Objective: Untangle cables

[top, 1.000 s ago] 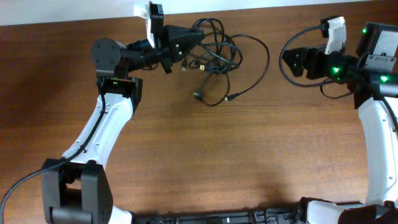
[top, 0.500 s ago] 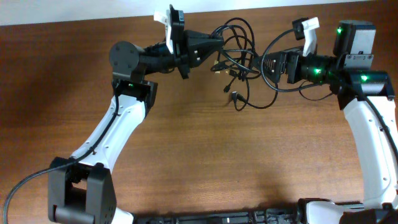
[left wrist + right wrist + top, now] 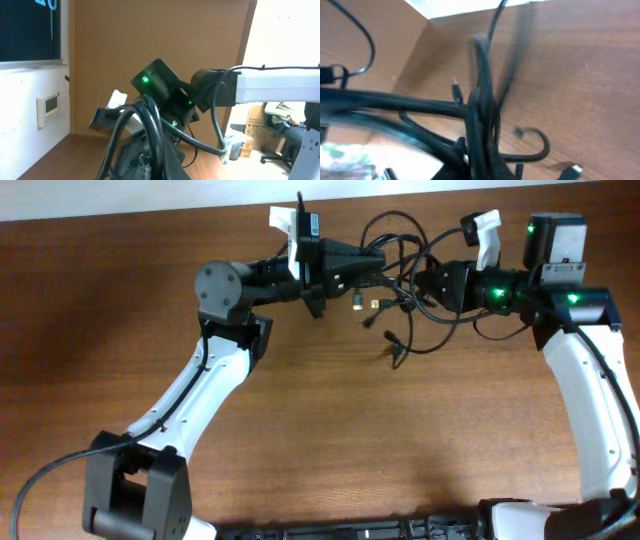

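Movement: both arms have closed in toward the middle of the far edge. The left gripper (image 3: 378, 266) has travelled rightward, carrying the cables (image 3: 405, 250) with it, and the right gripper (image 3: 422, 282) has come leftward into the same tangle.
Cables: a black tangle bunched between the two grippers, near the far edge of the table (image 3: 330, 430). Loops stand out beyond the grippers, and one loose end with a plug (image 3: 396, 354) trails toward the near side.
Left gripper: fingers pressed together on a bunch of the cables. The left wrist view shows the cables (image 3: 150, 125) rising out from between them.
Right gripper: tip buried in the tangle. The right wrist view shows the cables (image 3: 480, 115) directly ahead but blurred, so it cannot be told whether the fingers are pinching or spread.
Right arm: its white link (image 3: 280, 87) shows in the left wrist view, at the right edge.
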You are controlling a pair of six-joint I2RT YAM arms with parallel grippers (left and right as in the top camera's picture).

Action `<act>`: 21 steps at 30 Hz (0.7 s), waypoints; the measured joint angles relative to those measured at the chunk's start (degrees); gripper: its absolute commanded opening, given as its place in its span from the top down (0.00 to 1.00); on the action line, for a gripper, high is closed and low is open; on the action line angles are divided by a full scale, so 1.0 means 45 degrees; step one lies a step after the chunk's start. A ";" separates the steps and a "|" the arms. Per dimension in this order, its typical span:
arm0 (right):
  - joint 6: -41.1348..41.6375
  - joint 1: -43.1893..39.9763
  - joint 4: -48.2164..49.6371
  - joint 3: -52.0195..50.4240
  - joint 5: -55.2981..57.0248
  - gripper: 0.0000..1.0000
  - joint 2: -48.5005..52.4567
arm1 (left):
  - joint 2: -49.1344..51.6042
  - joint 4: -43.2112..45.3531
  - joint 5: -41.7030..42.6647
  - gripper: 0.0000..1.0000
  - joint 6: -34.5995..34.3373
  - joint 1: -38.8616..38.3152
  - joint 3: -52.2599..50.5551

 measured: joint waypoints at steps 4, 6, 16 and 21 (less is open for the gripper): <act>-0.0058 0.0083 -0.0015 0.0005 0.0175 0.96 0.0039 | 0.0019 0.0039 0.0005 1.00 0.0029 -0.0005 0.0000; -0.0097 0.0024 -0.0019 0.0005 0.0141 0.96 0.0039 | 0.0024 -0.0165 0.0058 0.92 0.0039 0.0102 0.0000; -0.2249 -0.2317 0.0743 -0.0024 -0.3395 0.96 0.0044 | -0.0005 -0.1438 0.3099 0.01 0.0170 0.2123 0.0015; -0.4653 -0.2361 0.1282 -0.0024 -0.6960 0.96 0.0044 | -0.0005 -0.1491 0.3308 0.01 0.0724 0.2623 0.0015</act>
